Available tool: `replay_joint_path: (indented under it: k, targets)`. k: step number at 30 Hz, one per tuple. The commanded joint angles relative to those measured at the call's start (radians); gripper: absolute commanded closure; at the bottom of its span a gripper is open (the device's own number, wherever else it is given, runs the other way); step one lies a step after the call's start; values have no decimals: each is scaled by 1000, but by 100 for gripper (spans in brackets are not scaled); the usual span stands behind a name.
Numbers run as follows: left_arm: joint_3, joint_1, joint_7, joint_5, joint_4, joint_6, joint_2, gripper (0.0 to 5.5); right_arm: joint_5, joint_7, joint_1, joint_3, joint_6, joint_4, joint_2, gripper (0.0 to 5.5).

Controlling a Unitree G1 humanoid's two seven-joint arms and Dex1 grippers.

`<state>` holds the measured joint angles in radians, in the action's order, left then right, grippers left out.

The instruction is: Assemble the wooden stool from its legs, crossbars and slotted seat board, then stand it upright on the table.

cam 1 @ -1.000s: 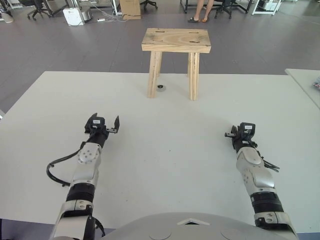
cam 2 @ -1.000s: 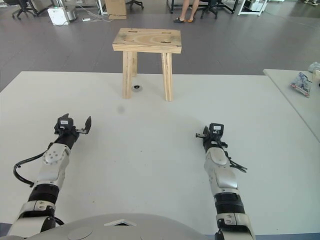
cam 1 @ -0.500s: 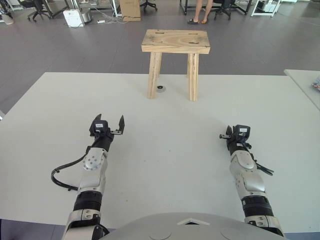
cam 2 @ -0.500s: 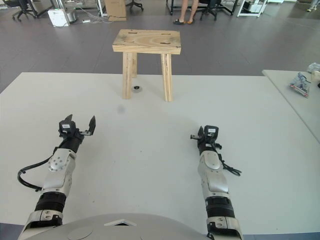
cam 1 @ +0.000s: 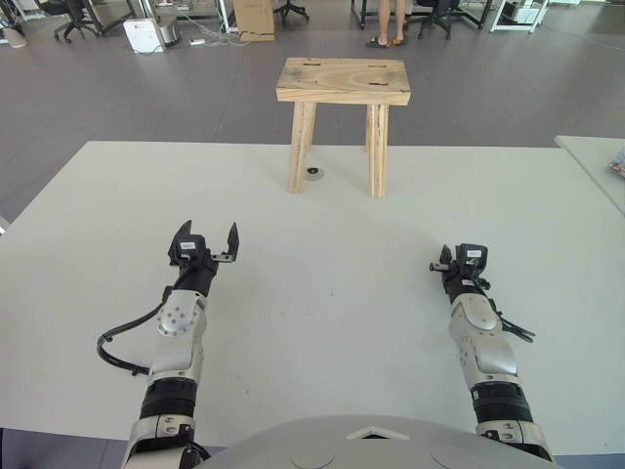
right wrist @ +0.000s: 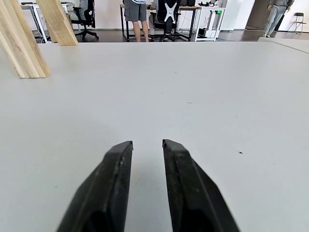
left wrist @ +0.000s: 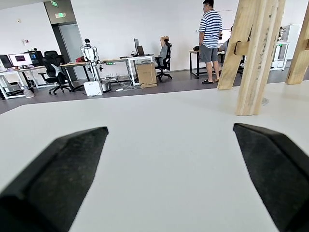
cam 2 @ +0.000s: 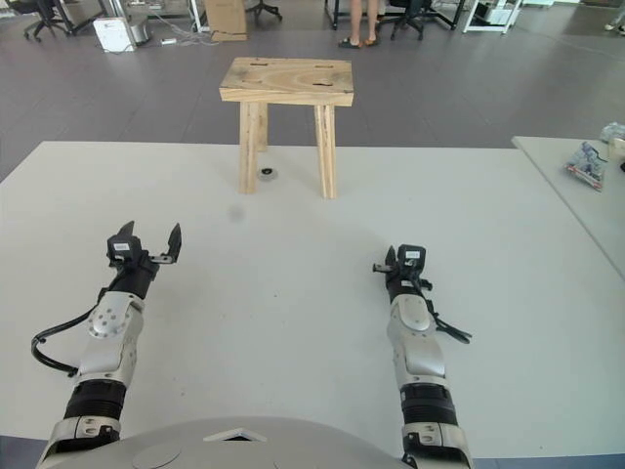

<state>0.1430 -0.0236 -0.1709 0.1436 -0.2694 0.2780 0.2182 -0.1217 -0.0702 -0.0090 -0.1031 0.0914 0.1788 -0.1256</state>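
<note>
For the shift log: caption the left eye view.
Assembled stool upright on table; left gripper wide open, right gripper barely open, both empty.

Both head views look forward and down over the white table (cam 1: 322,322) from its near edge, with the pale wooden stool (cam 2: 286,117) at upper centre. Both wrist views skim low across the tabletop, facing that stool's legs from table height.

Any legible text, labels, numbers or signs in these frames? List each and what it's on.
No text is readable.
Too small to read: left label on left hand.
Too small to read: right label on right hand.
Blurred: green wall sign.
</note>
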Motion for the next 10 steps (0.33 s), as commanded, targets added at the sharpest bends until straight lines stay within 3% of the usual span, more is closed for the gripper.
replay_joint_path:
  k: [1, 10]
  targets:
    - [-6, -11, -10, -20, 3, 5, 5, 74, 7, 1, 16, -5, 8, 12, 22, 431]
    - [-21, -33, -24, -33, -21, 14, -11, 74, 4, 3, 3, -18, 4, 32, 47, 431]
